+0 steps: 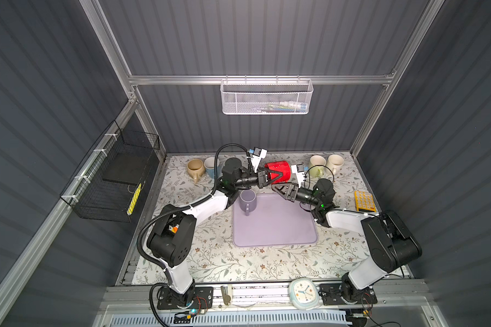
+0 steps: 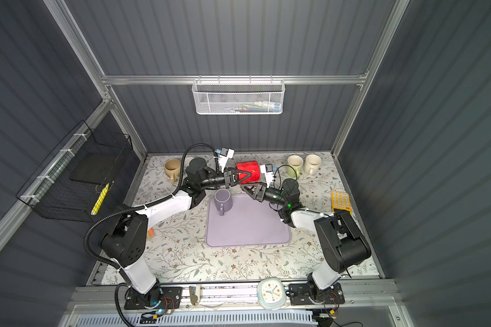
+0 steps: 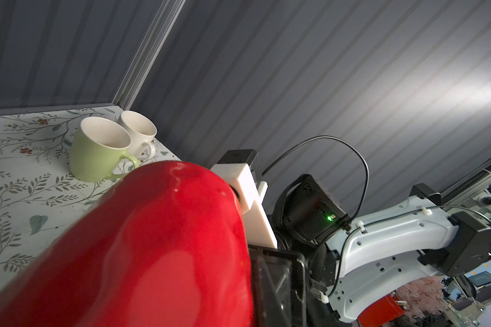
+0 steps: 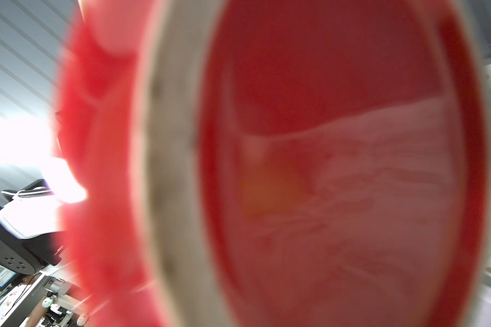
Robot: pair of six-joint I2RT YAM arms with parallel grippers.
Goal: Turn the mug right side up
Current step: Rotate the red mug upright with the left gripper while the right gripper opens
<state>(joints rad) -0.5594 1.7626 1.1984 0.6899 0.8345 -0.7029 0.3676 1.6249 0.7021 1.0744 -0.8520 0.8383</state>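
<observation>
Red mug [image 1: 281, 167]: held on its side, off the table [image 1: 210, 254], near the middle of its rear edge.
Left gripper [image 1: 275, 176]: clamped on the mug.
Right gripper [image 1: 276, 187]: just beside the mug; jaw state cannot be told.

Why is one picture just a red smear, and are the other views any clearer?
Right wrist view: the red mug sits too close to the lens and blurs, with a blown-out white patch beside it. Left wrist view: sharper, with glossy highlights on the mug. Both top views: evenly lit, walls splaying outward.
</observation>
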